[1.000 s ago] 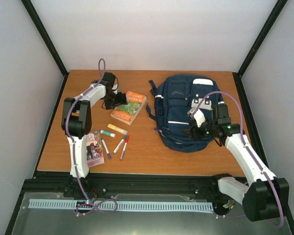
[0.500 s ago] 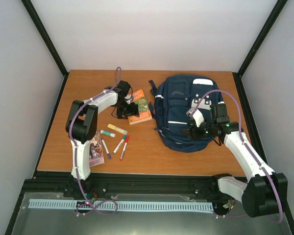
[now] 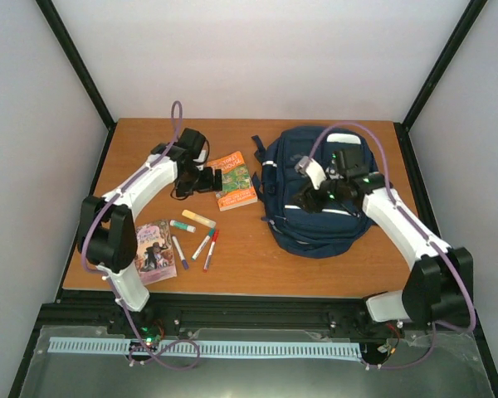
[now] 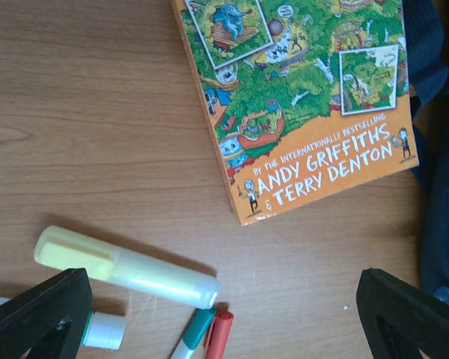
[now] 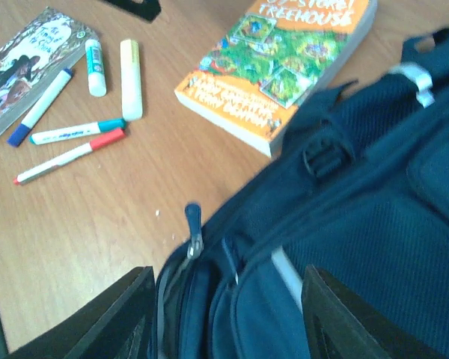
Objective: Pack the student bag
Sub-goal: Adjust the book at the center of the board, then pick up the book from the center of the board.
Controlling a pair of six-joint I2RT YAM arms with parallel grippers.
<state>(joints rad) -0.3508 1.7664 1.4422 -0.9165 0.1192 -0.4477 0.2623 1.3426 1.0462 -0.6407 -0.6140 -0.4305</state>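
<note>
Bright, even light; soft shadows; right wrist view slightly soft

you see the orange andy griffiths and terry denton book point(image 4: 299, 105) flat on the wooden table point(image 4: 82, 112), a yellow highlighter point(image 4: 127, 265) near its lower corner, teal and red pen caps point(image 4: 209, 333) just beside the highlighter's end, and the navy student bag point(image 4: 441, 187) along the right edge.
</note>
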